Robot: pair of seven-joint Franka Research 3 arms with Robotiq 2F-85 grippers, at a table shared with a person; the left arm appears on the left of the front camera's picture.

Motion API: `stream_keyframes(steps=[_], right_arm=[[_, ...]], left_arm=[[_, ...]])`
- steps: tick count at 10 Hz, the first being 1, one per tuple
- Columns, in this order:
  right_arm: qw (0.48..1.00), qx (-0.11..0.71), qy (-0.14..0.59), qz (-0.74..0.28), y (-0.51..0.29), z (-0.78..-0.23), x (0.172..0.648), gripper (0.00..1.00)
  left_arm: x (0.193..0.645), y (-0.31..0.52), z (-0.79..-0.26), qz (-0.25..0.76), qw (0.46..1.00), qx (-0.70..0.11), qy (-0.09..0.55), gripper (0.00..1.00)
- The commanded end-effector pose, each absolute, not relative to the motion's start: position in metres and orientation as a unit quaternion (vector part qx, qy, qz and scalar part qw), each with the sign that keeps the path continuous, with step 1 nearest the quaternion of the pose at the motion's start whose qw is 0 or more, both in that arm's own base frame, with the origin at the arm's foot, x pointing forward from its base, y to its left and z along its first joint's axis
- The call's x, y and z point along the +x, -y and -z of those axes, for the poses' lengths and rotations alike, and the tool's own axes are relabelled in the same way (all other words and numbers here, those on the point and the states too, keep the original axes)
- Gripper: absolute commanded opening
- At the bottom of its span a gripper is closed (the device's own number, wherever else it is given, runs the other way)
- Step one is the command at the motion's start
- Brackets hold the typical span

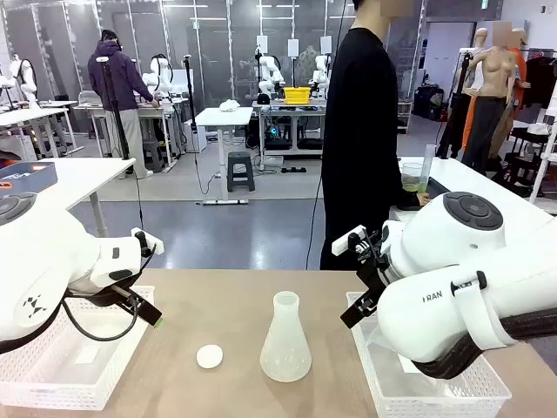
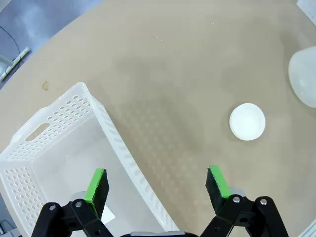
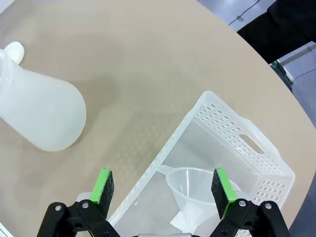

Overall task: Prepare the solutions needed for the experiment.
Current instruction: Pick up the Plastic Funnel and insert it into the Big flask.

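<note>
Now hovering over near corners of the table, left gripper and right gripper both spread wide, empty (conical flask upright by the near edge, cap beside).

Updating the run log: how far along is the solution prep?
Done: flask stands uncapped, cap beside it; no liquid shows inside. In hand: nothing; left claw and right claw hang open, empty. The person is at a side table by the yellow-green solution. Left: funnel sits in its basket; all pouring.
</note>
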State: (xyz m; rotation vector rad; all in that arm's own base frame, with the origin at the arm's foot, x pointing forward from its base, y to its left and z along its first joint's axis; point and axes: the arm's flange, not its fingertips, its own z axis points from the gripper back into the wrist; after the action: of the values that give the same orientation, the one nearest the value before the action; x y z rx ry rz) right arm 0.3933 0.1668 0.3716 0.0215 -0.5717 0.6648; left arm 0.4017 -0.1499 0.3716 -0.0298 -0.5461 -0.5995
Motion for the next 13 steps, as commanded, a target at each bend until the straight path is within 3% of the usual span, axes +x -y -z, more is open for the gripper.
stream_keyframes(steps=[1, 13], right_arm=[[0.905, 0.01, 0.277, -0.322, -0.1668, -0.3716, 0.3933, 1.0], [0.905, 0.01, 0.277, -0.322, -0.1668, -0.3716, 0.3933, 1.0]], left_arm=[[0.4016, 0.1502, -0.3717, 0.292, 0.919, -0.014, 0.266, 1.0], [0.4016, 0.1502, -0.3717, 0.292, 0.919, -0.014, 0.266, 1.0]])
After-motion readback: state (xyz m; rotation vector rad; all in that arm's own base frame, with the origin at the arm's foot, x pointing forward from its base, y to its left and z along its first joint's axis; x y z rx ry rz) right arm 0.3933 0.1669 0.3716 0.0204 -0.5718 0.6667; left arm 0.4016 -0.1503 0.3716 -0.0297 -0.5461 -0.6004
